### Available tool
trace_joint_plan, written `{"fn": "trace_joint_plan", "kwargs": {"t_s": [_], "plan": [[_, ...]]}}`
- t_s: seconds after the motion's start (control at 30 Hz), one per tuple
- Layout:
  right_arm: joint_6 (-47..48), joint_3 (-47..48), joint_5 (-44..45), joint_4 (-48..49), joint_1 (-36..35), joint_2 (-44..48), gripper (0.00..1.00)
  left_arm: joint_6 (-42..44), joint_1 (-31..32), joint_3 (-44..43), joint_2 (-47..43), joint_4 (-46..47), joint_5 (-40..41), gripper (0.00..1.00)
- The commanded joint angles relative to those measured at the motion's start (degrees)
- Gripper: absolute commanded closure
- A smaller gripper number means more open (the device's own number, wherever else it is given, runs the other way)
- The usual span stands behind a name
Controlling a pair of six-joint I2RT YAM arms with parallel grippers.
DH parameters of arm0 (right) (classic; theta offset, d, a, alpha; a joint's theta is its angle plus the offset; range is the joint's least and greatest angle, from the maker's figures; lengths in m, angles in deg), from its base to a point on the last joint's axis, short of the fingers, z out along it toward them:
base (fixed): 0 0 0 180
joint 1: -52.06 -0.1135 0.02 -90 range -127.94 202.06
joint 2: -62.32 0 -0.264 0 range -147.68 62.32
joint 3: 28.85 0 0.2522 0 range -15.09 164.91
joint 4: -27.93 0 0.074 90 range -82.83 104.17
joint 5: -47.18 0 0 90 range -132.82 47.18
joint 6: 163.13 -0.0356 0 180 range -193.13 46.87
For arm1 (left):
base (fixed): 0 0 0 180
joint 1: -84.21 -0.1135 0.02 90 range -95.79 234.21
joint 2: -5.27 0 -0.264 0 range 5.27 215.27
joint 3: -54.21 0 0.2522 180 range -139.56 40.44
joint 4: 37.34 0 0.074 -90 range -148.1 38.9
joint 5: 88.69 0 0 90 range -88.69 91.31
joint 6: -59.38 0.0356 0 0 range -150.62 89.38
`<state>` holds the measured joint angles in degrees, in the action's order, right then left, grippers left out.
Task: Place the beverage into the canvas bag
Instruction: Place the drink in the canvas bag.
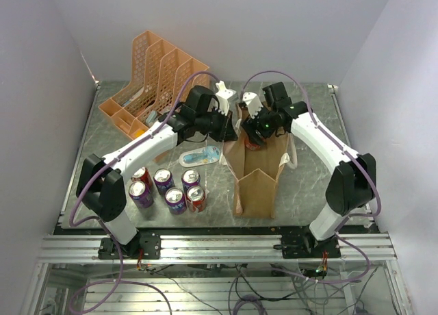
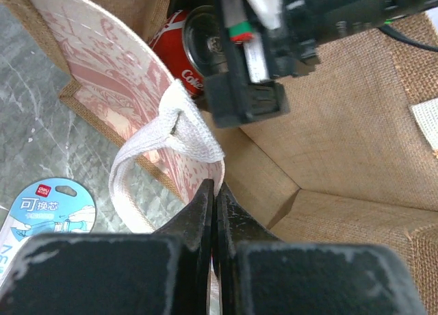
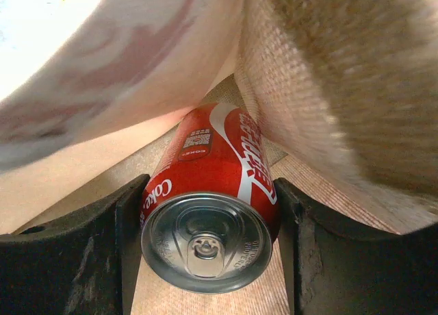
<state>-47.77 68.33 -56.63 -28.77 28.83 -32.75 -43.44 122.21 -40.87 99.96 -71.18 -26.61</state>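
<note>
The beverage, a red Coke can (image 3: 219, 150), is inside the tan canvas bag (image 1: 256, 185), its silver top facing the right wrist camera. My right gripper (image 3: 211, 186) is shut on the can, one finger against each side. The can (image 2: 179, 51) also shows in the left wrist view, deep in the bag's mouth under the right gripper (image 2: 250, 89). My left gripper (image 2: 215, 192) is shut on the bag's pink-streaked rim, just below the white strap (image 2: 185, 127). In the top view both grippers meet over the bag's far end (image 1: 246, 127).
Several cans (image 1: 168, 188) stand on the table left of the bag. A blue packaged item (image 1: 200, 157) lies between them and the left gripper. The orange mesh file organiser (image 1: 154, 79) sits at the back left. Walls close in on both sides.
</note>
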Motion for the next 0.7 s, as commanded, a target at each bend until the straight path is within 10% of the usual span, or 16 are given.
{"fn": "trace_joint_plan", "kwargs": {"t_s": [0.0, 0.67], "plan": [[-2.47, 0.99, 3.54, 6.81, 0.40, -2.46, 0.78, 0.98, -0.83, 2.30, 0.07, -0.05, -2.06, 0.93], [-11.57, -4.22, 9.39, 16.32, 0.82, -7.76, 0.73, 6.16, -1.05, 3.26, -0.17, -0.70, -1.17, 0.93]]}}
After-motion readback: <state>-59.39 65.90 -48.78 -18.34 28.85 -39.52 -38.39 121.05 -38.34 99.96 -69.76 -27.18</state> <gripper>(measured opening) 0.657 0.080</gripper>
